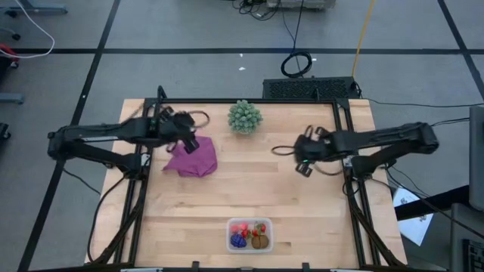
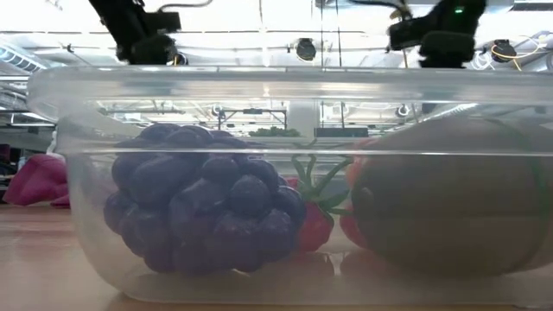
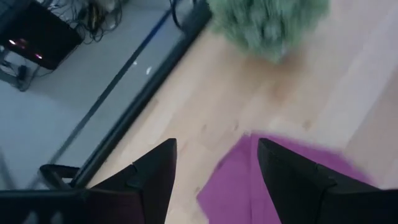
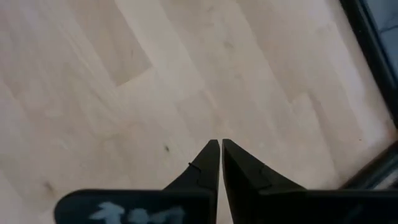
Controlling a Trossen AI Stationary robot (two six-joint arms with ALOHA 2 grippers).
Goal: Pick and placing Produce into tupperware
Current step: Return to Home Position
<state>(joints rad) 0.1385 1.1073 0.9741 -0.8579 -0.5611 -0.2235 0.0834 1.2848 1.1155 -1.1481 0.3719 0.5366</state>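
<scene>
Pale wooden table (image 1: 318, 219) runs under both arms. The right gripper (image 1: 302, 168) hangs above bare wood, fingers pressed together on nothing. The left gripper (image 1: 190, 142) is spread and empty over the magenta cloth (image 1: 193, 160). Going home probably wants a straight lift first, clear of the cloth and the green ball (image 1: 245, 116). The tupperware (image 1: 230, 234) sits at the front edge, well apart from both, holding the grape cluster (image 1: 238, 240), kiwi (image 1: 261, 242) and berries (image 1: 249, 228).

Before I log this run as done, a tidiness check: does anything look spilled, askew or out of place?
Nothing stands out. The produce sits inside the upright tupperware, with no fruit loose on the table. The purple cloth lies crumpled below the open left gripper; the right gripper hovers shut.
</scene>
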